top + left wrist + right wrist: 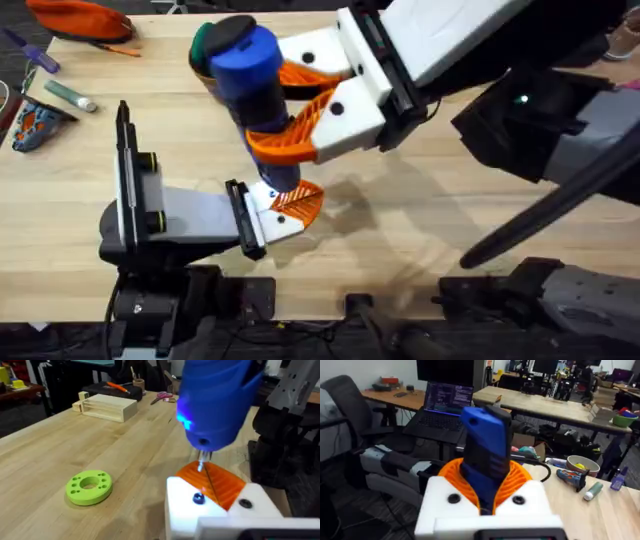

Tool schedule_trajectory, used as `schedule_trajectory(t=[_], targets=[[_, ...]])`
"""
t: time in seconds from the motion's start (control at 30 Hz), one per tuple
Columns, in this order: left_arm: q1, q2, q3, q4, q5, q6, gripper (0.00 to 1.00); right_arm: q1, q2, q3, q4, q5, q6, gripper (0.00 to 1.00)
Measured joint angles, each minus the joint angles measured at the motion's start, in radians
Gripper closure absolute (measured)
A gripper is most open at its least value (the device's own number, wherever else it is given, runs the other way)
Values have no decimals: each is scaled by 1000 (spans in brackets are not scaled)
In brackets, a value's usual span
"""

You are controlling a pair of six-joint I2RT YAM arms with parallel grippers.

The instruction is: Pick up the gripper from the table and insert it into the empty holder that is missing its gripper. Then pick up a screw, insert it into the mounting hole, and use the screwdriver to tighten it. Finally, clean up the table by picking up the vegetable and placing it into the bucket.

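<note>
My right gripper (275,112) reaches across the table (420,200) and is shut on the blue screwdriver (245,65), whose barrel sits between the orange ribbed pads (520,477). The screwdriver (215,400) stands upright, a blue light glowing on it, and its thin metal tip (201,462) touches the orange ribbed end of my left gripper (215,485). My left gripper (292,207) lies low over the table, its orange pads together with nothing between them. Two dark screws (198,498) sit in its white mounts. A dark-green patch (201,40) peeks out behind the screwdriver. The holder is a white mount of my left gripper.
A lime-green round disc (89,487) lies on the table near my left gripper. A pale wooden box (105,407) stands farther back. At the table's far left are a grey-green marker pen (70,95) and an orange pouch (80,18).
</note>
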Motion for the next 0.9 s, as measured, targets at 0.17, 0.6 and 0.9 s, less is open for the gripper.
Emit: schedule_trajectory(t=[0.17,0.6,0.9], targets=[[0,0,0,0,0,0,989,19,12,0,-1,14,-11,907],[0,0,0,0,0,0,989,33,14,0,16,51,-11,907],[0,0,0,0,0,0,989,57,14,0,16,91,-11,907]])
